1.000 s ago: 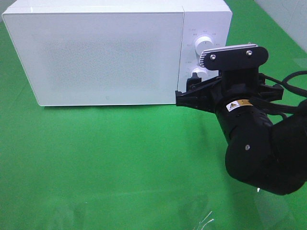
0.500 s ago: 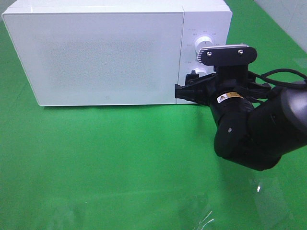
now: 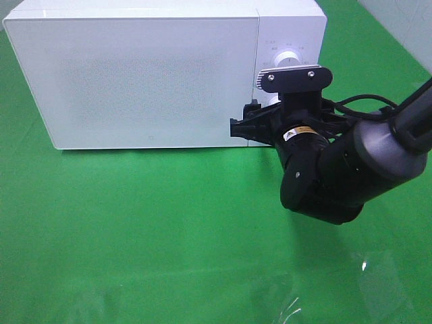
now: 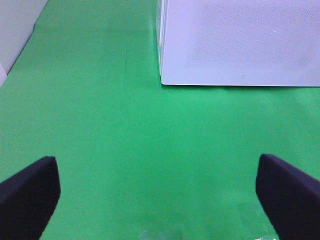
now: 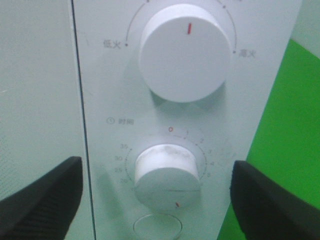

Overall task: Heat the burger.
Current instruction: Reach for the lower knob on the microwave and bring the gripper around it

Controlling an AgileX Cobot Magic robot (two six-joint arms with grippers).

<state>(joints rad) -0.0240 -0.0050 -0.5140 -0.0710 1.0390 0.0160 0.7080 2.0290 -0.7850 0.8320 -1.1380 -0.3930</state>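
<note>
The left gripper (image 4: pixel 160 200) hangs with its jaws wide apart over the green cloth (image 4: pixel 100 125), in front of the microwave (image 3: pixel 135 81), whose door (image 3: pixel 148 74) is closed. The right gripper (image 5: pixel 156 197) is spread to either side of the lower dial (image 5: pixel 165 172), clear of it. Where the burger is cannot be told.

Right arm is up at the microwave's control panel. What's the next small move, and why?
Probably ease the right gripper forward so its open jaws straddle the lower timer knob, then close. The door is shut, and the knob sits centred between the fingers, not yet gripped.
</note>
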